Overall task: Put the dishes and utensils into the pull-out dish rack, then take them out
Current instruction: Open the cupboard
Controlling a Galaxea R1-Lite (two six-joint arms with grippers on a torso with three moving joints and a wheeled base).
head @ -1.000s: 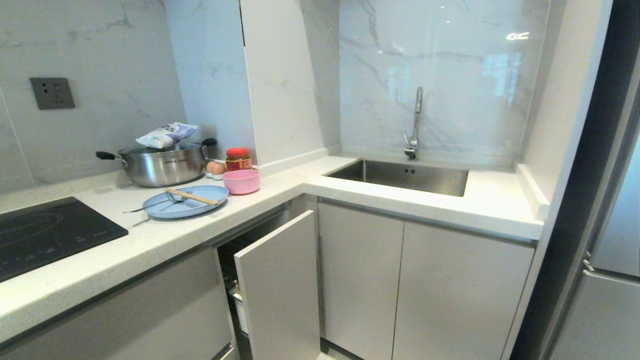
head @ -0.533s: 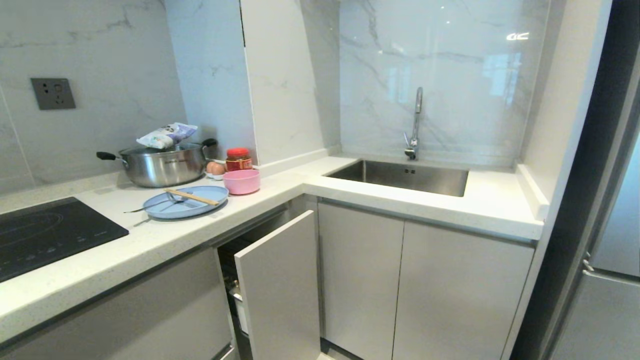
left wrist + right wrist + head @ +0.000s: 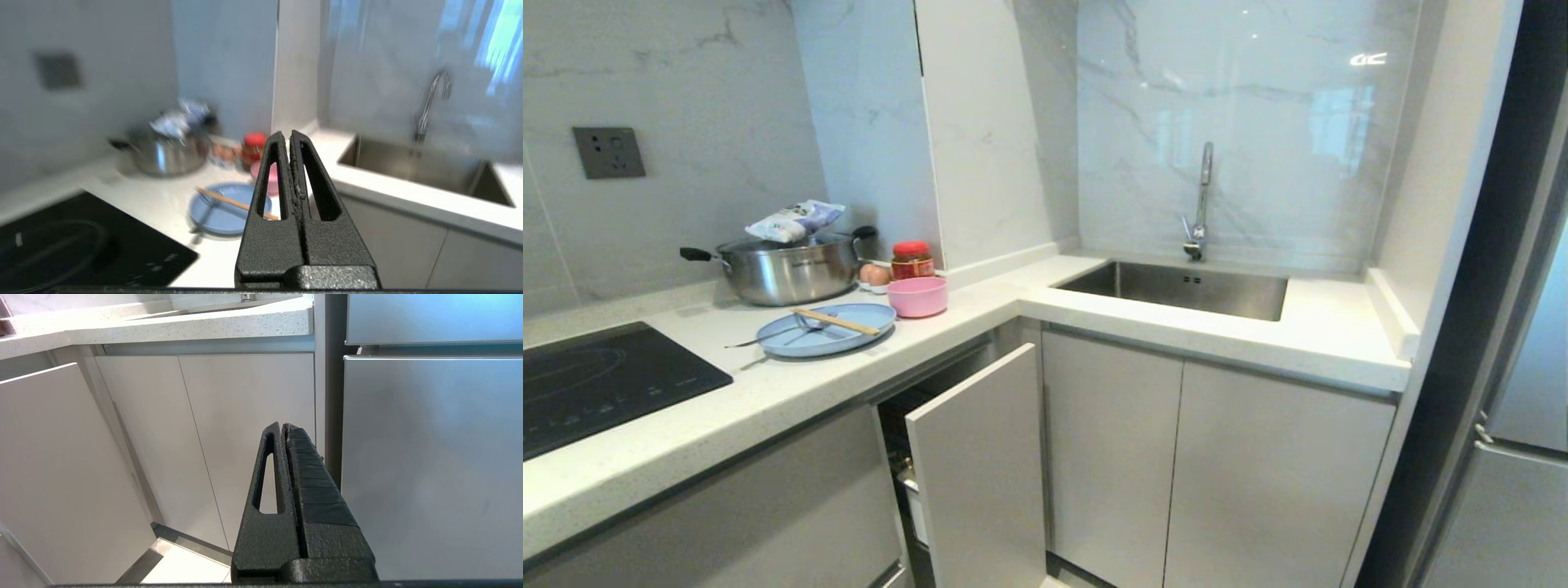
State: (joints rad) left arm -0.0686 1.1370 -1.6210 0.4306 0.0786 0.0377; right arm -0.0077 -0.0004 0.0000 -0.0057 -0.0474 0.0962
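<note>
A light-blue plate (image 3: 827,329) lies on the white counter, with wooden chopsticks (image 3: 837,322) and a slim silver utensil (image 3: 768,335) across it. Just behind it to the right stands a pink bowl (image 3: 917,296). The pull-out dish rack is mostly hidden behind the half-open cabinet door (image 3: 980,469); only a sliver of it (image 3: 907,478) shows in the dark gap. My left gripper (image 3: 289,136) is shut and empty, held in the air short of the counter and pointing at the plate (image 3: 222,208) and bowl (image 3: 269,179). Parked low by the cabinet fronts, my right gripper (image 3: 282,426) is shut and empty.
A steel pot (image 3: 788,265) with a packet on top, two eggs (image 3: 875,275) and a red-lidded jar (image 3: 912,260) stand behind the dishes. A black cooktop (image 3: 596,388) lies to the left; the steel sink (image 3: 1176,287) and tap are to the right. A fridge (image 3: 1503,457) borders the far right.
Nothing has moved in the head view; neither arm shows in it.
</note>
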